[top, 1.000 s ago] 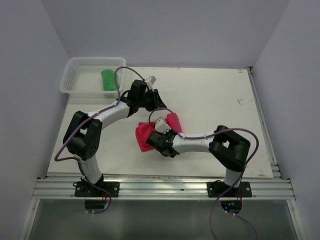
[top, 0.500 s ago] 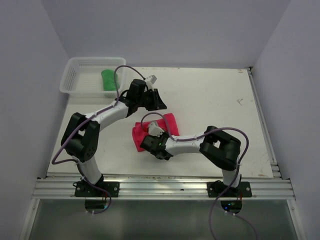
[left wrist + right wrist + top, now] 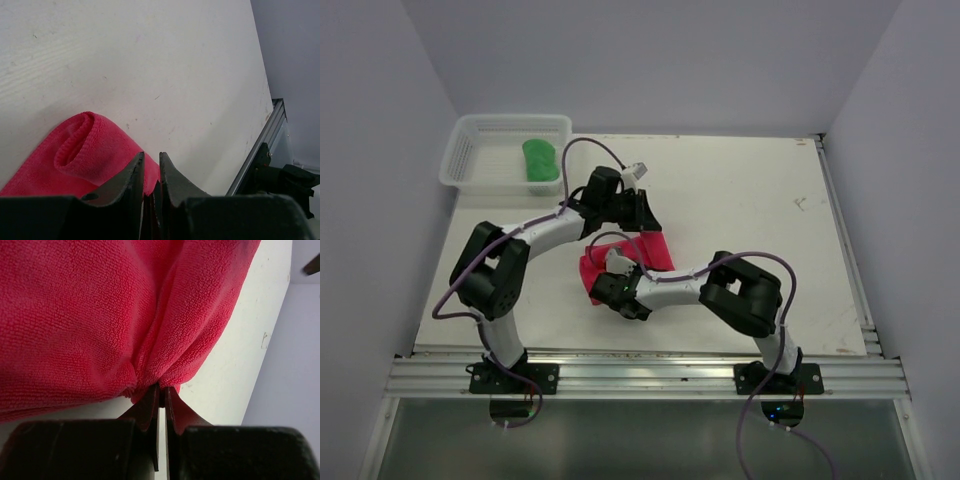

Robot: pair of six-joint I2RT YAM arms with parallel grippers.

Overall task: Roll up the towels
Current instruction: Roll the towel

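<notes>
The pink-red towel (image 3: 655,252) lies bunched on the white table between both grippers. My left gripper (image 3: 647,222) sits at its far edge; in the left wrist view the slightly open jaws (image 3: 151,157) hover empty above the towel (image 3: 75,155), which has a rolled fold at its far end. My right gripper (image 3: 601,290) is at the towel's near left side, and in the right wrist view it (image 3: 160,388) is shut on a gathered pinch of the towel (image 3: 75,315). The green towel (image 3: 538,160) lies rolled in the basket.
A white mesh basket (image 3: 460,150) stands at the table's back left corner. An aluminium rail (image 3: 640,375) runs along the near edge, and another rail (image 3: 255,160) borders the table's right side. The two arms cross close together at mid-table.
My right gripper has dragged the pink-red towel leftward, folding the arm tighter. My left gripper has swung right and nearer, over the towel's far edge, with its jaws narrowing.
</notes>
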